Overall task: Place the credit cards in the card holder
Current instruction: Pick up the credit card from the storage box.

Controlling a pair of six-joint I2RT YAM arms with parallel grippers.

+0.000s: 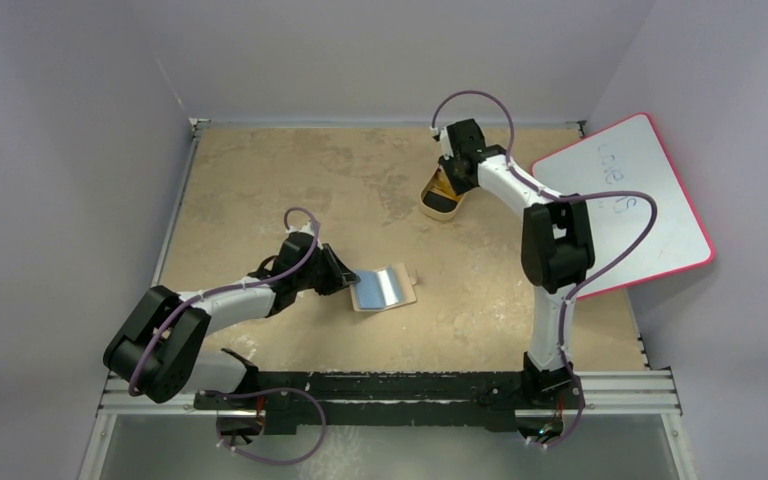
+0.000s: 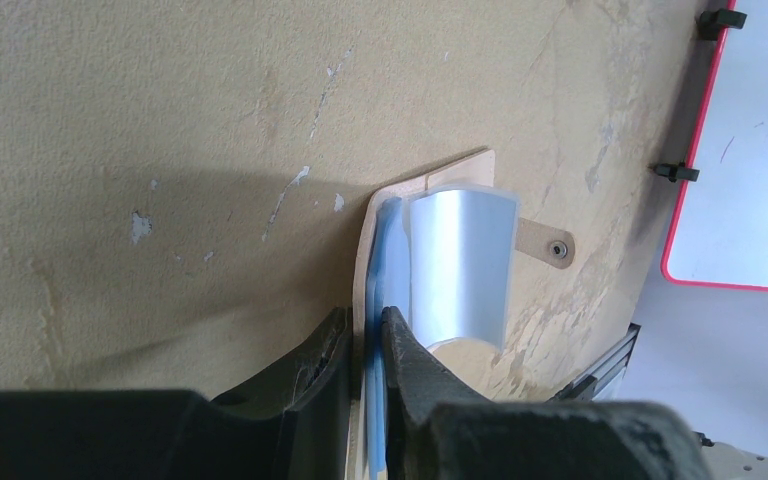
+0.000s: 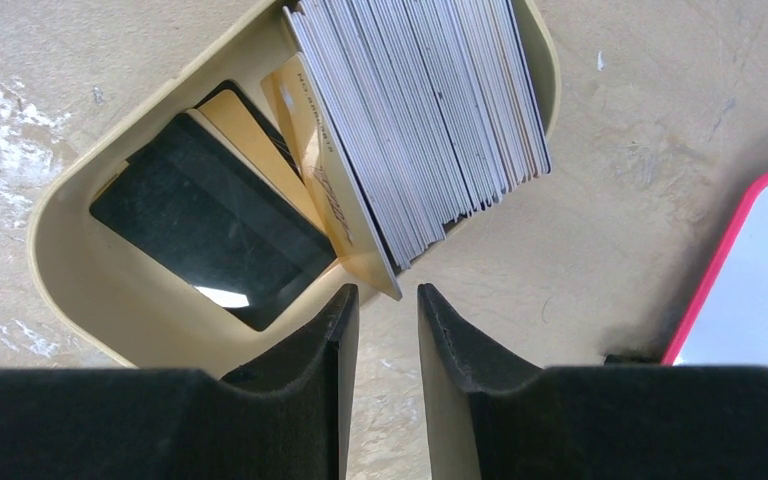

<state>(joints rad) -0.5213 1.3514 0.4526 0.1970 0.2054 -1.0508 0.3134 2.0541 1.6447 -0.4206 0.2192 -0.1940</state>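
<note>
The tan card holder (image 1: 400, 292) lies open at the table's middle, its snap tab (image 2: 546, 244) pointing right. A pale blue-grey plastic sleeve (image 2: 460, 265) sits bowed over its far panel, and blue sleeve edges (image 2: 388, 255) run along its near panel. My left gripper (image 1: 343, 276) is shut on the holder's left edge, clamping the tan panel and those blue edges (image 2: 365, 335). My right gripper (image 3: 387, 300) is open by a narrow gap and empty. It hovers at the rim of the tan oval tray (image 3: 70, 300), just short of a gold card's corner (image 3: 385, 275).
The tray (image 1: 443, 203) at the back holds a thick stack of white-edged cards (image 3: 430, 110), gold cards (image 3: 250, 125) and a black slab (image 3: 210, 235). A red-edged whiteboard (image 1: 630, 200) lies at the right, also seen in the right wrist view (image 3: 750, 290). A metal rail (image 1: 410, 385) runs along the near edge.
</note>
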